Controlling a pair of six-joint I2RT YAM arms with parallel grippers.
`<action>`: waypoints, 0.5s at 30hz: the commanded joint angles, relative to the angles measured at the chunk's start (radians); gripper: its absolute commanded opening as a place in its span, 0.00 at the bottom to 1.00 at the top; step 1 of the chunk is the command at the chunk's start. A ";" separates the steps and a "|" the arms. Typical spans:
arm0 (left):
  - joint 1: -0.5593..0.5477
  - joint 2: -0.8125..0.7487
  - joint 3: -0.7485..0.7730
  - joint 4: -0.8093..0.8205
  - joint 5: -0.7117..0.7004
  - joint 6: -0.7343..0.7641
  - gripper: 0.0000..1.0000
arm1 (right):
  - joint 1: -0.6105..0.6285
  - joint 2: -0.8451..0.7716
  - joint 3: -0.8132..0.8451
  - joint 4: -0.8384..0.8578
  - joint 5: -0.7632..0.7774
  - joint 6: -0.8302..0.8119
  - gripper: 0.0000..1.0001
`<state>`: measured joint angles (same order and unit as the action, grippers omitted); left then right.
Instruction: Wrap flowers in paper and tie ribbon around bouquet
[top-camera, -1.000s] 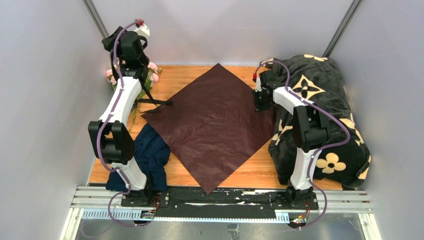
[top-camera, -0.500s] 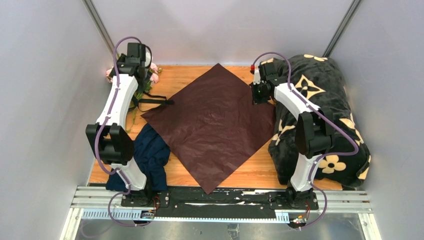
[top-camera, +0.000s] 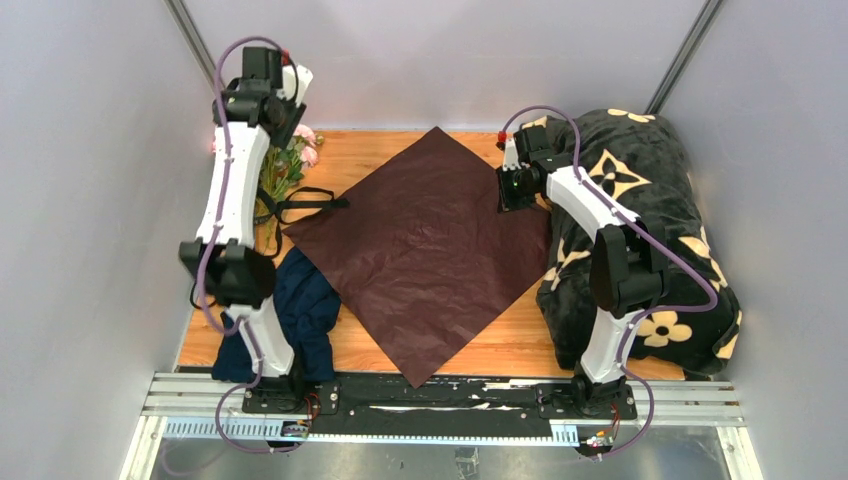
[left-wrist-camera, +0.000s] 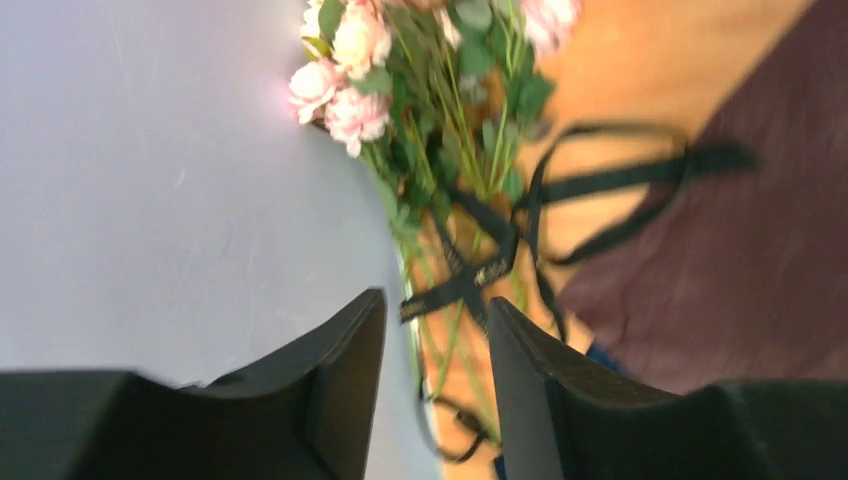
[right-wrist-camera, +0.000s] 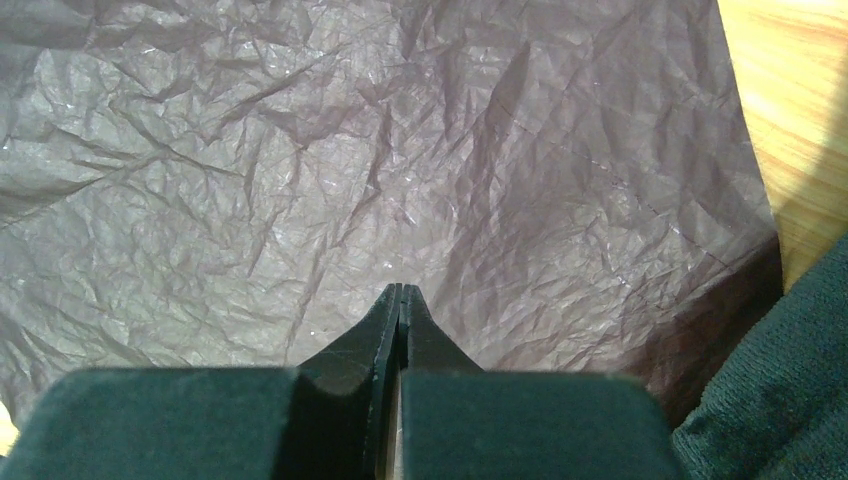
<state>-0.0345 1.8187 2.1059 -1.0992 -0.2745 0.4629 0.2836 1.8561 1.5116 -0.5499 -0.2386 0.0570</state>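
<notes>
Lowered since before, the left gripper (left-wrist-camera: 435, 300) hangs part-open, empty, over flowers (left-wrist-camera: 345, 75) and ribbon (left-wrist-camera: 610, 180) by the wall (left-wrist-camera: 150, 200), likely lining up a pickup; right gripper (right-wrist-camera: 400, 292), shut, waits over the spread paper (top-camera: 420, 250).

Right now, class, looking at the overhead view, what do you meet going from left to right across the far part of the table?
flowers → paper → black blanket. The ribbon is left out, since it overlaps both the flowers and the paper.
</notes>
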 joint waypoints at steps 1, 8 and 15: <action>0.017 0.337 0.231 0.008 -0.057 -0.113 0.46 | 0.028 -0.044 -0.002 -0.027 -0.004 0.032 0.00; 0.086 0.557 0.349 0.201 -0.100 -0.077 0.67 | 0.057 -0.021 0.011 -0.048 0.010 0.058 0.00; 0.119 0.610 0.222 0.380 -0.176 -0.136 0.68 | 0.085 0.007 0.030 -0.106 0.037 0.051 0.00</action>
<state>0.0742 2.4268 2.3169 -0.8669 -0.3866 0.3691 0.3470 1.8465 1.5135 -0.5873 -0.2310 0.0982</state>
